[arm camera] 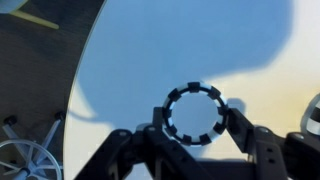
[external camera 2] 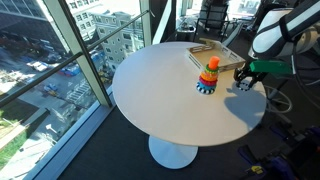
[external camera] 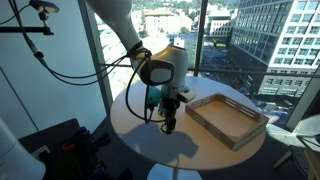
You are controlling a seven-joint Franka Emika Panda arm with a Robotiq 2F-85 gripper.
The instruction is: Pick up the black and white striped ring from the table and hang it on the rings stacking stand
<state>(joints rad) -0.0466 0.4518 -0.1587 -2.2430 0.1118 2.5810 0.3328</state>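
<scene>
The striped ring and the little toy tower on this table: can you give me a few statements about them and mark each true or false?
1. The black and white striped ring sits between the fingers of the gripper. True.
2. The ring already hangs on the rings stacking stand. False: it is down at the gripper, apart from the stand.
3. The stand is inside the wooden tray. False: it stands on the table, beside the tray.
4. The table top is round and white. True.
5. The gripper is raised high above the table. False: it is down close to the table top.
</scene>
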